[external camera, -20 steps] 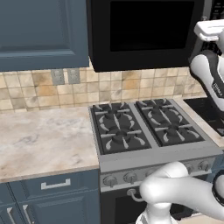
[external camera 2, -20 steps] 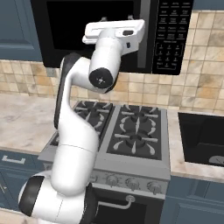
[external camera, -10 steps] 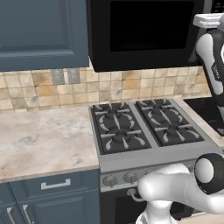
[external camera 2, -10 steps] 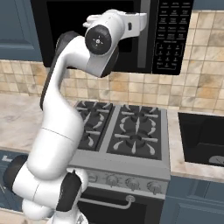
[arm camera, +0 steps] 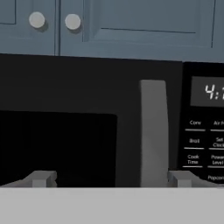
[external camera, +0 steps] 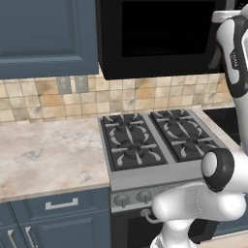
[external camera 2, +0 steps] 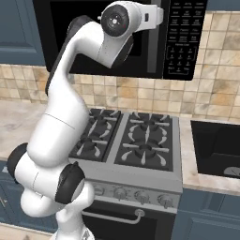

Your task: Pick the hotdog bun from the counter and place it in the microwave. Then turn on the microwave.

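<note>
A black microwave (external camera 2: 117, 40) fills the top of the right base view, hung above a gas stove (external camera 2: 126, 140) at the centre. Its dark glass door looks shut. The white arm (external camera 2: 70, 108) has swung further up and to the right over the last second; its upper joint now sits at the top centre of that frame, in front of the door, with the hand reaching toward the handle side. That suggests the robot is going for the door or the controls.

In the left base view, the marbled counter (external camera: 43, 150) spreads across the lower left, bare of any bun. I cannot find the hotdog bun on the counter; whether it already lies behind the dark glass cannot be told.

The hand view adds what the base views lack: the grey handle strip (arm camera: 154, 131) stands upright at centre right, with the keypad (arm camera: 205, 140) at the right edge. The gripper (arm camera: 111, 179) is spread wide at the bottom, holding nothing, its right fingertip (arm camera: 181, 177) beside the handle's foot.
</note>
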### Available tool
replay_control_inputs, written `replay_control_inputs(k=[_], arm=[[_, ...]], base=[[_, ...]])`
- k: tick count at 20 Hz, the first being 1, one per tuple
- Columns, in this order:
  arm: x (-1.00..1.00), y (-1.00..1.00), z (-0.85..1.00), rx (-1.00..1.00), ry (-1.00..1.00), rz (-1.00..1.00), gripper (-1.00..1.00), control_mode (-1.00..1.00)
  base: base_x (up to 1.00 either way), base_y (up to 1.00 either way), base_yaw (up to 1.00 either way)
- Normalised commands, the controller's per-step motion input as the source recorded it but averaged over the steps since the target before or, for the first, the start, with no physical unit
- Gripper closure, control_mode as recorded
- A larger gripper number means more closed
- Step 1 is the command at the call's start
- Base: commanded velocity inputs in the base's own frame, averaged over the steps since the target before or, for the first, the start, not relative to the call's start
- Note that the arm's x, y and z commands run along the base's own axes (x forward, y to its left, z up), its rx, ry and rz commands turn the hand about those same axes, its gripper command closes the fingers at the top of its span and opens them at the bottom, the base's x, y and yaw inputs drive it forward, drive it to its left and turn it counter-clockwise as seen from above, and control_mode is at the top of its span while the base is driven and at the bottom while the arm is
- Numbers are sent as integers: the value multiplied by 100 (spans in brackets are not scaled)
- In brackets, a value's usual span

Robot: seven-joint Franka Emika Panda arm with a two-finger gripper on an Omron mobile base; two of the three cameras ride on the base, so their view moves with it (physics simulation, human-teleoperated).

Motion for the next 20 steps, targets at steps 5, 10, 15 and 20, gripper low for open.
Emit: replay_control_inputs(k=[5, 10, 15, 20], arm=[[27, -31, -26, 0, 0, 0, -100, -100], [42, -11, -28, 0, 0, 0, -100, -100], [61, 0, -11, 0, 0, 0, -100, -100], [53, -22, 0, 1, 0, 0, -100, -100]], base=[[0, 0, 0], [0, 0, 0], [0, 0, 0], [0, 0, 0]])
